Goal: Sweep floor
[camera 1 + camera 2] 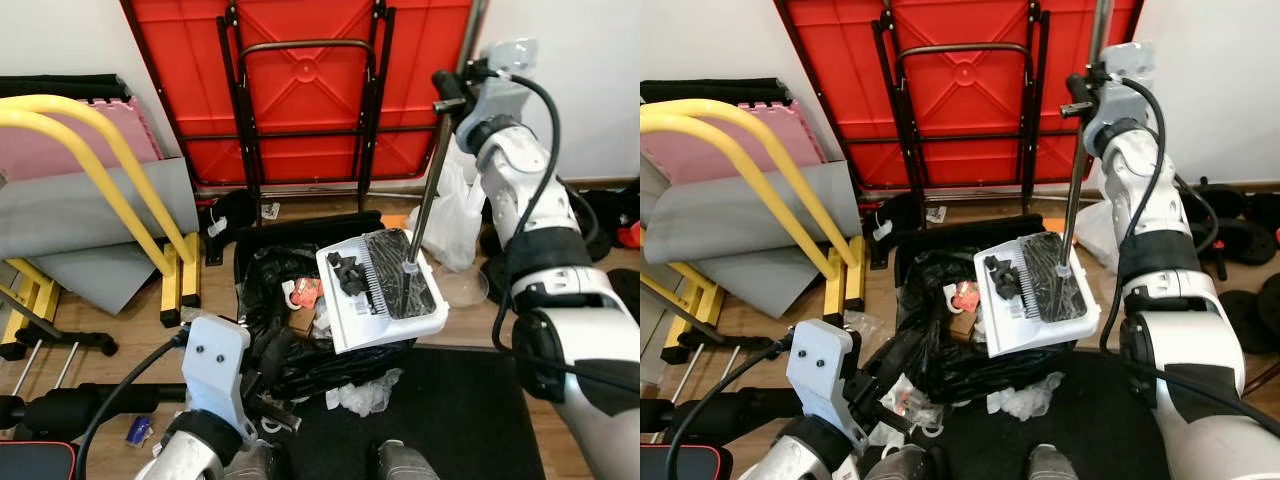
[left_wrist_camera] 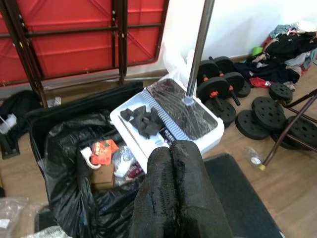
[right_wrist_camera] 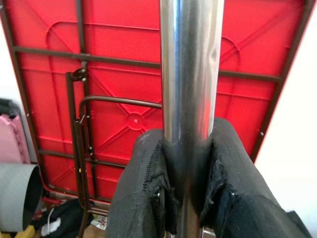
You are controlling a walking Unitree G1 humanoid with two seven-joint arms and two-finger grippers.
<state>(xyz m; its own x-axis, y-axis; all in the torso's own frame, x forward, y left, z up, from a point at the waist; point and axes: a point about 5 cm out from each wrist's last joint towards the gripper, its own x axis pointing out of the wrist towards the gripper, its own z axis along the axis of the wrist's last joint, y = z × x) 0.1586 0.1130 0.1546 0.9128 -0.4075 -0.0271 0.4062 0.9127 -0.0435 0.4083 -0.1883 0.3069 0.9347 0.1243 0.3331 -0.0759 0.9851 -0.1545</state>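
The right tool [image 3: 185,198] is clamped around the shiny metal handle [image 1: 428,190] of a white plastic dustpan [image 1: 382,288], gripping high up, so the pole's long axis runs steeply down from the tool to the pan. The pan is tipped above the open black bin bag [image 1: 275,330], its mouth pointing toward the bag, with dark chunks of debris [image 2: 143,119] near its lower edge. The left tool [image 2: 173,193], fingers pressed together and empty, hovers higher than the bag, at its near side.
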